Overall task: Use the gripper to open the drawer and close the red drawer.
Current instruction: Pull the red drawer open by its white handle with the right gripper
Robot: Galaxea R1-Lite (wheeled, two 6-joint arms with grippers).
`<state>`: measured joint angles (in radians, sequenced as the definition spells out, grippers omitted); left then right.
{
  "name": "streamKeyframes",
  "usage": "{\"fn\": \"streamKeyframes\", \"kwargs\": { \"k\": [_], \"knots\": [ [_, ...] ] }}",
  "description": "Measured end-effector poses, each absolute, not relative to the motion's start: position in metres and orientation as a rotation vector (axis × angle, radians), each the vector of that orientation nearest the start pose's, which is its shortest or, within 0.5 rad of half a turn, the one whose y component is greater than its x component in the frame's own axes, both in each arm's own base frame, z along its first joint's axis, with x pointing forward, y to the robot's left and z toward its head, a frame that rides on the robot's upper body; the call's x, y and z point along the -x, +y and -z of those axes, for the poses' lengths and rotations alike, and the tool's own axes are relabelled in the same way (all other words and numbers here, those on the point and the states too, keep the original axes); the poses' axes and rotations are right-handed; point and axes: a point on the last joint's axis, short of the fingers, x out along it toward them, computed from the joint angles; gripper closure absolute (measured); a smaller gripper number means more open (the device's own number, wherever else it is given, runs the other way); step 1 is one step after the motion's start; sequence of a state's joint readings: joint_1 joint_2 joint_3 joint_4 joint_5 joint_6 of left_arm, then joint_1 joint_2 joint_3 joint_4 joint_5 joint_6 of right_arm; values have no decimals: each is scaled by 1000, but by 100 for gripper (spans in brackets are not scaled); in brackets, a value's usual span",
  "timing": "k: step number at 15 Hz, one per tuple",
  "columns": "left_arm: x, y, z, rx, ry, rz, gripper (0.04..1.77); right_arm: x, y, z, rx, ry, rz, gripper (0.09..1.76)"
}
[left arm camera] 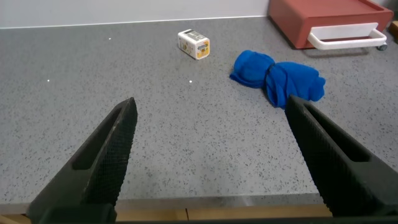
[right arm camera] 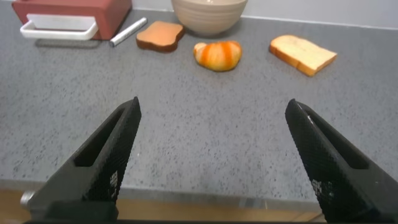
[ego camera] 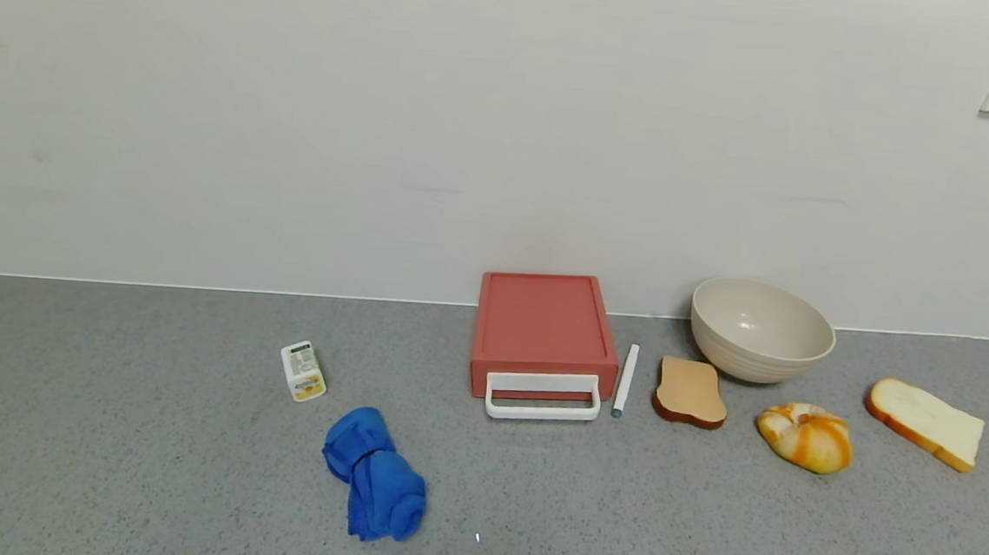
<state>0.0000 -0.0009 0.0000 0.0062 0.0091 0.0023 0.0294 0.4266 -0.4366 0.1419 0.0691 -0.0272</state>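
Observation:
The salmon-red drawer (ego camera: pixel 541 329) stands against the back wall at the middle of the counter, shut, with its white loop handle (ego camera: pixel 543 398) at the front. It also shows in the left wrist view (left arm camera: pixel 323 18) and the right wrist view (right arm camera: pixel 74 9). Neither arm shows in the head view. My left gripper (left arm camera: pixel 211 112) is open and empty over the counter's front edge, well short of the drawer. My right gripper (right arm camera: pixel 214 112) is open and empty, also over the front edge.
A white pen (ego camera: pixel 625 380) lies right of the drawer, then a brown toast slice (ego camera: pixel 690 392), a beige bowl (ego camera: pixel 761 329), a croissant (ego camera: pixel 806 436) and a white bread slice (ego camera: pixel 924 422). A blue cloth (ego camera: pixel 374 472) and a small carton (ego camera: pixel 303 370) lie to the left.

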Motion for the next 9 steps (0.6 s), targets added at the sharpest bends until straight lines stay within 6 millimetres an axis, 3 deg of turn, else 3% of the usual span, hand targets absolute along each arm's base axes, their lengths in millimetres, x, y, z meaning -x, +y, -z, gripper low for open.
{"fn": "streamKeyframes", "kwargs": {
  "k": [9],
  "knots": [
    [23, 0, -75, -2, 5, -9, 9, -4, 2, -190, 24, 134, -103, 14]
  ]
}}
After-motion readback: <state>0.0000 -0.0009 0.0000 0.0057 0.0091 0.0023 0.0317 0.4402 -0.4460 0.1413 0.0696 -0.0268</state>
